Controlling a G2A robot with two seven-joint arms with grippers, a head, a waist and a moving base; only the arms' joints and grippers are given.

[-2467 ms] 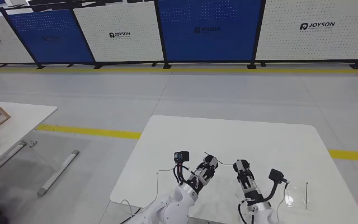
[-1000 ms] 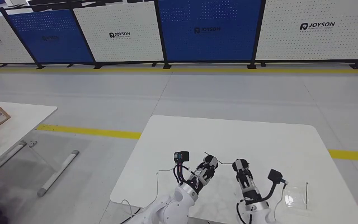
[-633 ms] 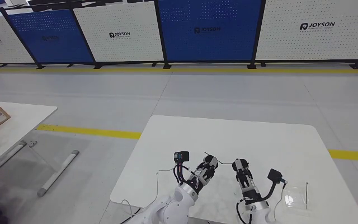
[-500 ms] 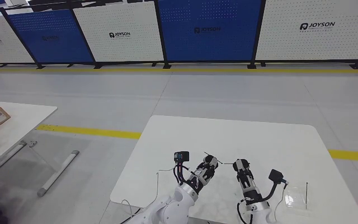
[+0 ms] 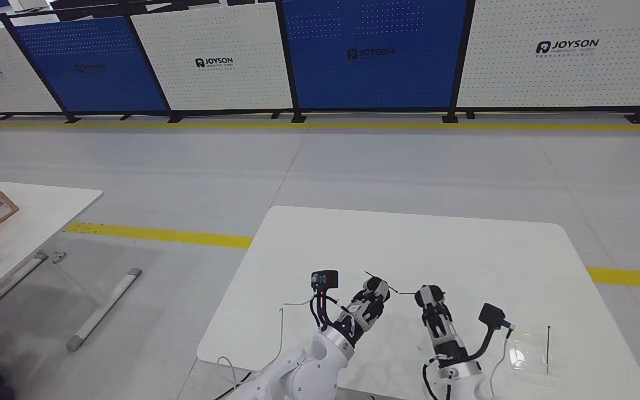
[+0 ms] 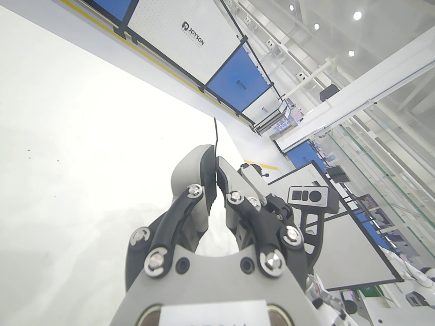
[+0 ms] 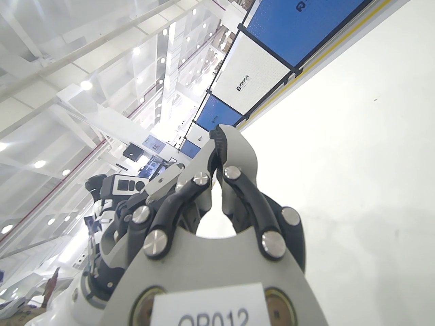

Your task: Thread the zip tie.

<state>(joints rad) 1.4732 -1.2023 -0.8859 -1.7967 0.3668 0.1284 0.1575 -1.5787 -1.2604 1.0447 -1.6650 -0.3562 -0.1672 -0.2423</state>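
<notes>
Black zip tie (image 6: 215, 132), thin strand held above white tabletop (image 5: 400, 240) between both arms, left pincer (image 6: 215, 153) clamped shut on it with tail projecting past its tips, right pincer (image 7: 216, 138) closed on a second, separate strand, clear packet (image 5: 527, 356) lying near tabletop's right edge.

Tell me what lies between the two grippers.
In the top view, two thin black zip ties nearly meet in the gap, one from the left gripper, one from the right gripper; under it is bare white table.
</notes>
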